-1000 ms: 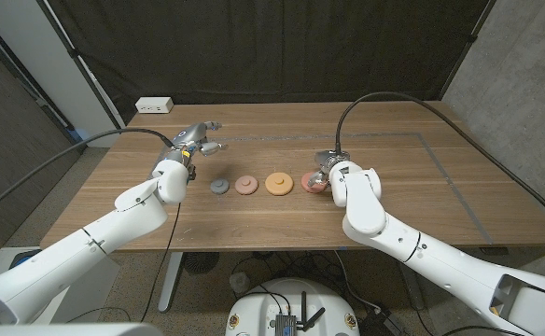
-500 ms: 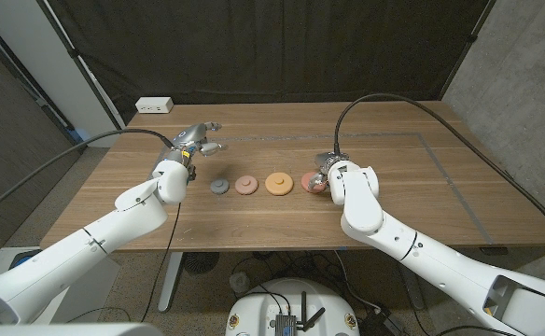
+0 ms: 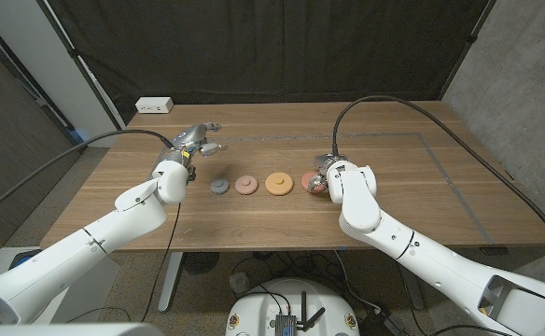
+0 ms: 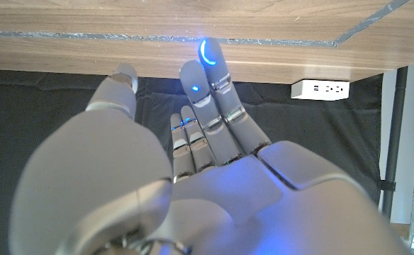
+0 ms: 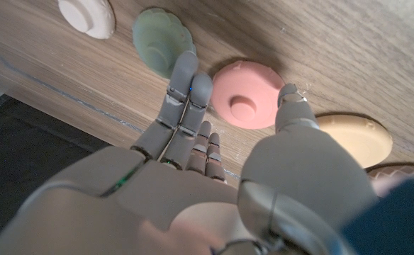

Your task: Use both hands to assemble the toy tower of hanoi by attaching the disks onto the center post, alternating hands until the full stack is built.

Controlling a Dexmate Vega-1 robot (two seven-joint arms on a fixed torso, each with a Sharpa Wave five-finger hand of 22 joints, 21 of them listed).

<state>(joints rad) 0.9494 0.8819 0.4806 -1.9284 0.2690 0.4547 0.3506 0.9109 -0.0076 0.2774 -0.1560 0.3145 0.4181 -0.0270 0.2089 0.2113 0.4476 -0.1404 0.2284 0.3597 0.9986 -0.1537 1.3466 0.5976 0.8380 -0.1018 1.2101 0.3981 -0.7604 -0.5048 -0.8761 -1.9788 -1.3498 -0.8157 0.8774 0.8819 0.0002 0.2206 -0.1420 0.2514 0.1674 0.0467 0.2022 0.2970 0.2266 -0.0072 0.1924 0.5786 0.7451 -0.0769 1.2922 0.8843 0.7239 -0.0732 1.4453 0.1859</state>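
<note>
Change: nothing among the disks has moved since the earlier head pictures; the right arm has edged slightly, its hand staying over the same disk.
Disks: at least six lie in a row along the middle of the table [image 3: 422, 191], apart from one another: grey disk [image 3: 219, 187], small pink disk [image 3: 246, 185], orange disk [image 3: 279, 183], a larger pink disk [image 3: 312, 182] partly hidden under the right hand, and a green-grey and a white one hidden by the right arm. The right wrist view shows the pink disk [image 5: 248, 104] with a raised hub, a green-grey one [image 5: 162, 51], a white one [image 5: 87, 15] cut off at the edge, and a cream one [image 5: 356, 138] half hidden by the thumb.
Right hand: right hand [image 3: 327, 174] is at the larger pink disk, fingers [image 5: 186, 95] extended and apart; whether it holds the disk cannot be told.
Left hand: left hand [image 3: 196, 140] is raised toward the table's far left, fingers [image 4: 210, 92] straight and spread, holding nothing; a blue light glows on one fingertip.
Writing: none readable.
Beyond: a white power strip [image 3: 154, 105] at the far left corner.
</note>
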